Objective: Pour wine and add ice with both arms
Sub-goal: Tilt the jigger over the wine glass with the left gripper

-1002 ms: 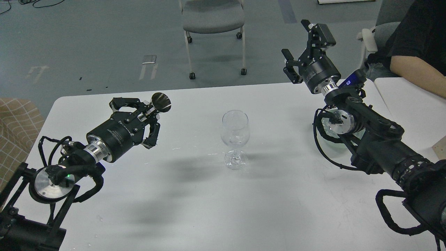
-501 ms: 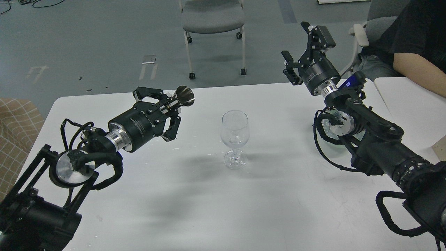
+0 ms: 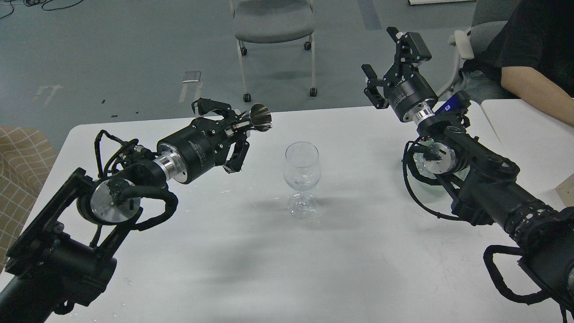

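An empty clear wine glass (image 3: 302,177) stands upright on the white table (image 3: 251,264), near its middle. My left gripper (image 3: 237,130) is shut on a small shiny metal cup (image 3: 260,120), held tilted on its side above the table, just left of and above the glass rim. My right gripper (image 3: 390,60) is open and empty, raised above the table's far right edge. No ice and no wine bottle show.
A grey wheeled chair (image 3: 273,27) stands on the floor behind the table. A person's bare arm (image 3: 536,87) rests on a second white table (image 3: 529,139) at the right. A checked cushion (image 3: 18,166) lies at the left edge.
My left arm has moved right and up with the metal cup, closing in on the glass. The right arm has barely moved.
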Tool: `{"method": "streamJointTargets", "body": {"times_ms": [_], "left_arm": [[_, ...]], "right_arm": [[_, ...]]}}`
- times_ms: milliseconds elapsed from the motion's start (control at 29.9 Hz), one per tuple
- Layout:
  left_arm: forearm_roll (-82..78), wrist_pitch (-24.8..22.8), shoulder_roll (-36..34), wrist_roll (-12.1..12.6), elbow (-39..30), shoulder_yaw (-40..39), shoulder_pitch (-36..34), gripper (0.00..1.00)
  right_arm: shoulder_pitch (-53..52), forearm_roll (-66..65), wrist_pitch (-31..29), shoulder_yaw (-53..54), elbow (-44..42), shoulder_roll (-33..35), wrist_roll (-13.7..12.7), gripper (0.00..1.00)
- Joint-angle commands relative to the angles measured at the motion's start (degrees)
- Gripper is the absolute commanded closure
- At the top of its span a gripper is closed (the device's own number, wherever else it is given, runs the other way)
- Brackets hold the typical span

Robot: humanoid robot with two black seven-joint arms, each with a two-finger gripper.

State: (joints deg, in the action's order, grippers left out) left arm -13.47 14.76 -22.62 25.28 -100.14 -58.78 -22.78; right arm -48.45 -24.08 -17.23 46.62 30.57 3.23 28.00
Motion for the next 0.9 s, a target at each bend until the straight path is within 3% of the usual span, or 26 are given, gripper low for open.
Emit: {"method": "streamJointTargets", "body": {"times_ms": [0, 869], "left_arm": [[-0.24, 0.35, 0.03, 0.12, 0.20, 1.65, -1.13, 1.00], [-6.82, 4.22, 0.29, 1.88, 2.31, 11.05, -9.21, 1.00]], "right_arm": [[0.11, 0.00, 0.00, -0.03, 0.19, 0.03, 0.00, 0.00], [0.63, 0.00, -0.09, -0.03, 0.63, 0.20, 0.00, 0.00]]}}
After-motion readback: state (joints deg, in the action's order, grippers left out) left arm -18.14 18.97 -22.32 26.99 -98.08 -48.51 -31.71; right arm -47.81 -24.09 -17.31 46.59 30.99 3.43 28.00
